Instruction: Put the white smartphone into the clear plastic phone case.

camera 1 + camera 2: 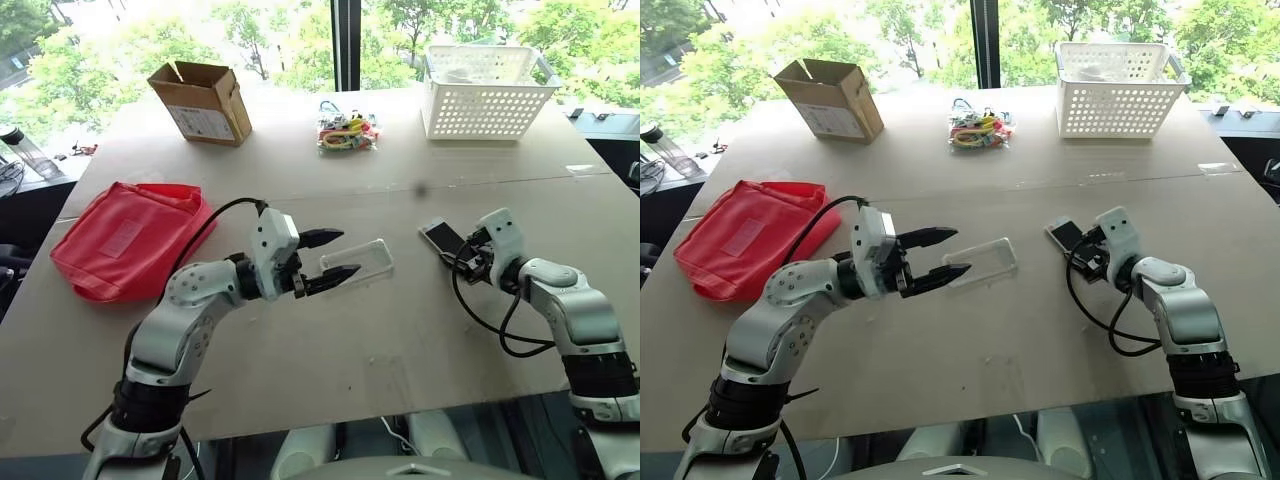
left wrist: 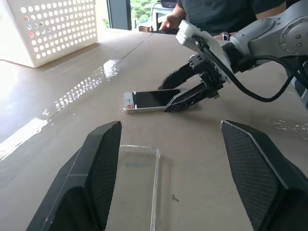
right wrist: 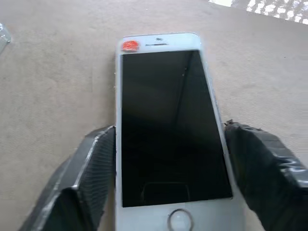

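On tabletop, my right pincer (image 3: 163,180) is straddling the phone (image 3: 166,125), not yet clamped. Left pincer (image 1: 340,258) is hovering open above the case (image 1: 362,260). Risk: uneven closing skids phone away.

One white smartphone (image 3: 168,130) lies between the right gripper's (image 3: 168,168) two jaws; one clear plastic phone case (image 2: 137,187) lies just ahead of the left gripper's (image 1: 335,256) two jaws; farther off: one cardboard box (image 1: 203,100), one white basket (image 1: 487,92), one red pouch (image 1: 125,240), one bundle of coloured items (image 1: 346,130)
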